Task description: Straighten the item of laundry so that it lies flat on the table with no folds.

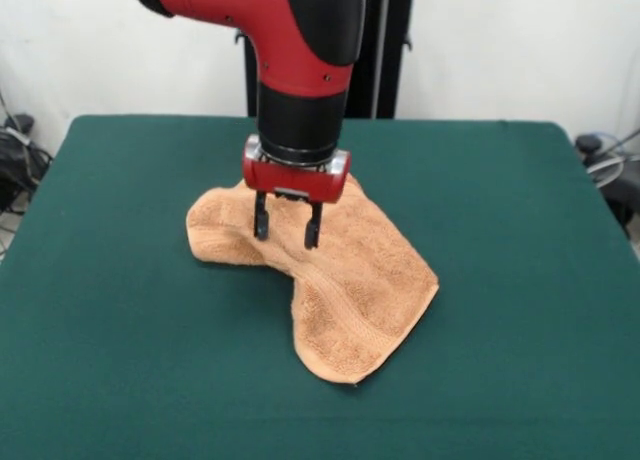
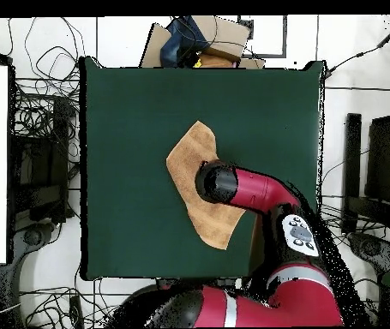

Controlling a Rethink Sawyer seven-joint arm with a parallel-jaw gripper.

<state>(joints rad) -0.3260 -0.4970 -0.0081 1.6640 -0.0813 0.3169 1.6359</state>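
Towel (image 1: 345, 290) folded on table (image 1: 120, 310), hand (image 1: 286, 235) open above

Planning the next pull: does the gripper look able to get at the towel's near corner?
Probably yes. The gripper hangs open over the towel, and nothing lies on the table around that corner.

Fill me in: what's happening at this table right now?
A red and black arm is working on a tan towel lying on the green table. The end effector is open, its fingers pointing down over the towel's far part; whether they touch the cloth is hard to tell. The towel is not flat yet: it lies bent and bunched, with one end running toward the camera in the front view.
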